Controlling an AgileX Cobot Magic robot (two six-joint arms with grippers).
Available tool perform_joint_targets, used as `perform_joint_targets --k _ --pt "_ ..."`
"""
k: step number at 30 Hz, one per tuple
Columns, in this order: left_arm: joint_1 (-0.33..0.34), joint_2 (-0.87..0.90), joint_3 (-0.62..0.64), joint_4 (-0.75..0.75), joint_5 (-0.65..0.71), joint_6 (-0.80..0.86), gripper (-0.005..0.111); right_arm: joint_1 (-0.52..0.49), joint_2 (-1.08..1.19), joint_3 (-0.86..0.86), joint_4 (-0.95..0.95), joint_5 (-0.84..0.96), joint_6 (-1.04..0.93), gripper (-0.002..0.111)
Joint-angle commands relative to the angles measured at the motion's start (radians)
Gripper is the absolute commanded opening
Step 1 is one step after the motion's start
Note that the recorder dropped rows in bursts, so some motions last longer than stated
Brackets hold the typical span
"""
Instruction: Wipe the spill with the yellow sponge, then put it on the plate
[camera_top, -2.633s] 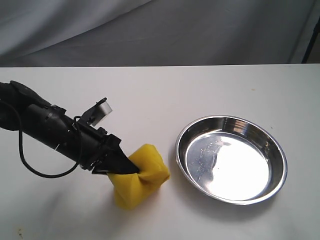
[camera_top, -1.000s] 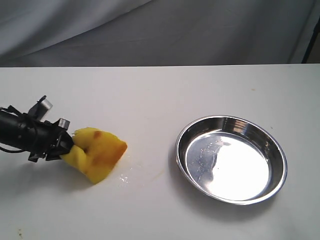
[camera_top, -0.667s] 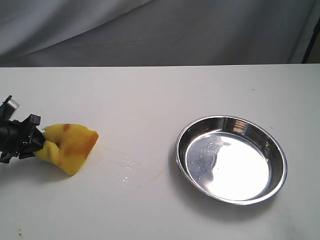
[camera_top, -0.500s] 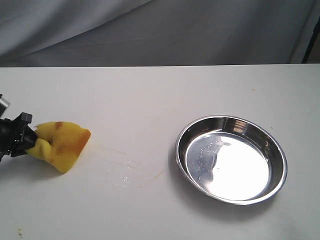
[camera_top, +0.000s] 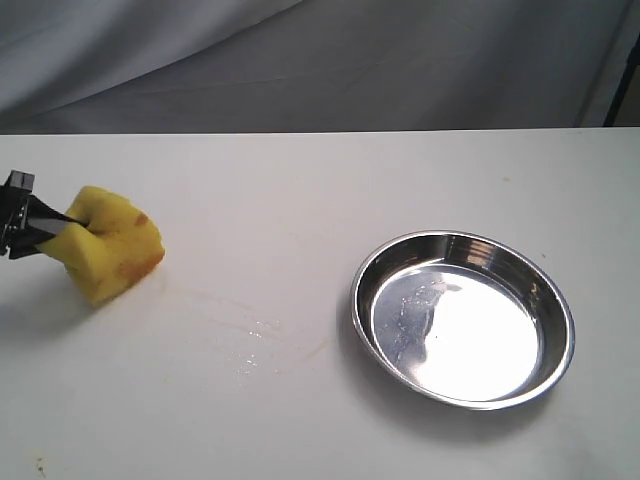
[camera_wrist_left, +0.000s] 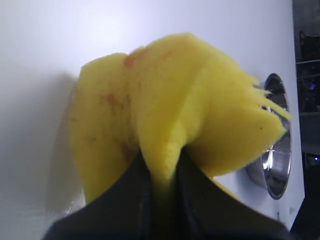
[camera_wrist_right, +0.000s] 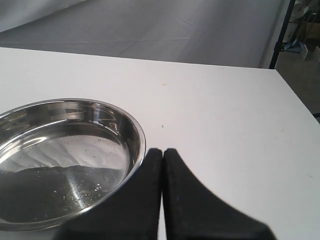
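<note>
**Sponge pinched at the table's left edge, wet smear on the surface, plate well apart**

The white table (camera_top: 330, 180) carries everything. On its right half sits the plate (camera_top: 462, 318), round, shiny steel and with nothing in it; the right wrist view shows its rim (camera_wrist_right: 136, 135) just beside that arm's fingers.

Far to the left, well apart from the plate, is the yellow sponge (camera_top: 108, 246), squeezed into a fold with brownish-orange stains on its faces. Whether its lower corner touches the table cannot be told.

Between sponge and plate lies the spill (camera_top: 250, 340), now a thin pale wet streak with a faint orange tinge and small beads of liquid.

The left gripper (camera_top: 62, 226) is clamped on the sponge, its dark jaws biting deep into the foam (camera_wrist_left: 165, 100) in the left wrist view. The right gripper (camera_wrist_right: 162, 165) hangs idle, jaws pressed together on nothing.

Judging from this, the wipe looks incomplete, so carrying the sponge straight to the plate would leave liquid on the table. The hard pinch could also wring absorbed liquid out as drips along the way. The grip sits near one end of soft foam, which could let the sponge twist or slip during a long traverse. Released off-centre, it could land on the raised rim and roll out.
</note>
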Motion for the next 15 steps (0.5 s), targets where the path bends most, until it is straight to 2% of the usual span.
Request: perform_joint_targets --k 1,10,15 --pt "0.005 -0.07 -0.015 -0.059 0.034 0.0 0.0 0.001 -0.004 0.004 0.004 -0.001 -0.002 0.0" --pt "-0.003 -0.134 -0.015 -0.068 0.034 -0.007 0.0 0.001 -0.004 0.004 0.004 -0.001 -0.002 0.0" --pt "-0.079 -0.168 -0.015 -0.07 0.034 -0.005 0.0 0.001 -0.004 0.004 0.004 -0.001 -0.002 0.0"
